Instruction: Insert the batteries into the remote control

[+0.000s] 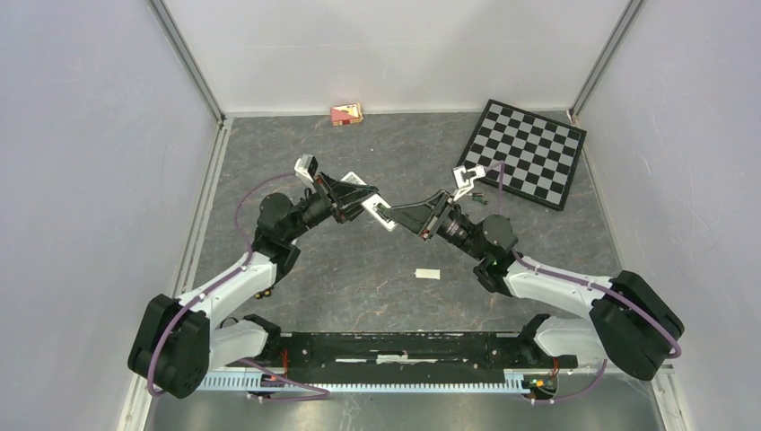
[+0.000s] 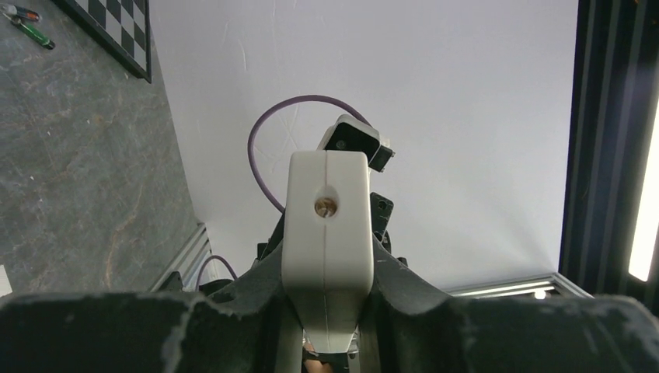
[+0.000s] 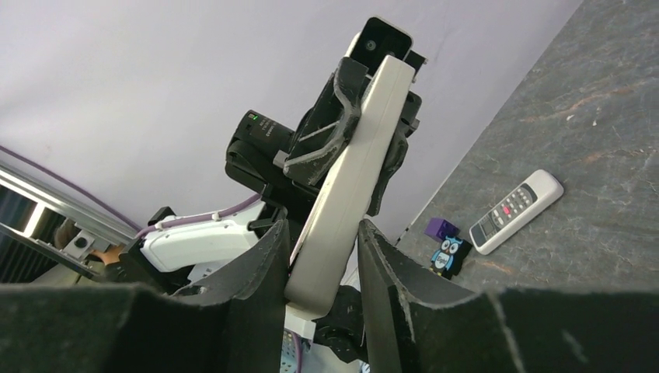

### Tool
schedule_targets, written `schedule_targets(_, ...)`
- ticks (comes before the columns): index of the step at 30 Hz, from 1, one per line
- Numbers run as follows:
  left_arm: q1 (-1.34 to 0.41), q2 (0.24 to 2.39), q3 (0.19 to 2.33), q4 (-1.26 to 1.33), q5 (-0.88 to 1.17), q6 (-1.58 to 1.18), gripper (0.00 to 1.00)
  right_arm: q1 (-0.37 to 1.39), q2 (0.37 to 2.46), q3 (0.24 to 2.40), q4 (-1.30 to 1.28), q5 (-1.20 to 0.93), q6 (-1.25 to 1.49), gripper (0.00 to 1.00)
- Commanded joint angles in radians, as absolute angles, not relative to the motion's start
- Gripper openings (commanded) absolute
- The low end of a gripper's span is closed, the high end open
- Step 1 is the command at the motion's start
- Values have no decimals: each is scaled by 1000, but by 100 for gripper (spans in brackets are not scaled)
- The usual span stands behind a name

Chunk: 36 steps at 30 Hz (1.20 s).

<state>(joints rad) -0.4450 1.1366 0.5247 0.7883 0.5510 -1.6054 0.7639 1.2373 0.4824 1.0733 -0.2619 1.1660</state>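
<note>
Grey marbled counter, white walls: left claw pinches white plastic remote control aloft mid-counter, right claw straddles its free end, grip untellable; slim dark batteries lie by chessboard's near edge; likely regrasp step, next needs a secure hold.

I have my left arm and right arm both reaching inward, wrists raised off the table, tips meeting mid-table. My left gripper clamps the remote. My right gripper flanks its other end, contact unclear.
</note>
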Motion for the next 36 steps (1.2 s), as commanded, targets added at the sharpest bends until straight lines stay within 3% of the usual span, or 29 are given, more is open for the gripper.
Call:
schedule_targets(1, -463, 1101, 579, 890, 627, -1566, 2, 762, 1262, 545, 901, -225, 1126, 38)
schedule_targets(8, -468, 1076, 612, 835, 647, -1477, 2, 764, 1265, 595, 630, -149, 1087, 35)
schedule_targets(13, -467, 1044, 637, 722, 649, -1352, 2, 763, 1264, 622, 490, -113, 1074, 40)
schedule_targets(15, -466, 1035, 648, 664, 646, -1290, 2, 761, 1248, 617, 501, -120, 1056, 49)
schedule_targets(19, -461, 1027, 667, 543, 643, -1157, 2, 759, 1174, 579, 570, -131, 999, 79)
schedule_targets(23, -456, 1051, 665, 513, 672, -1093, 2, 740, 1106, 527, 724, -209, 972, 89)
schedule_targets(29, -449, 1086, 688, 513, 728, -1045, 2, 726, 1091, 564, 736, -375, 817, 84)
schedule_targets(36, -446, 1087, 716, 483, 762, -978, 2, 725, 1109, 682, 417, -408, 531, 71)
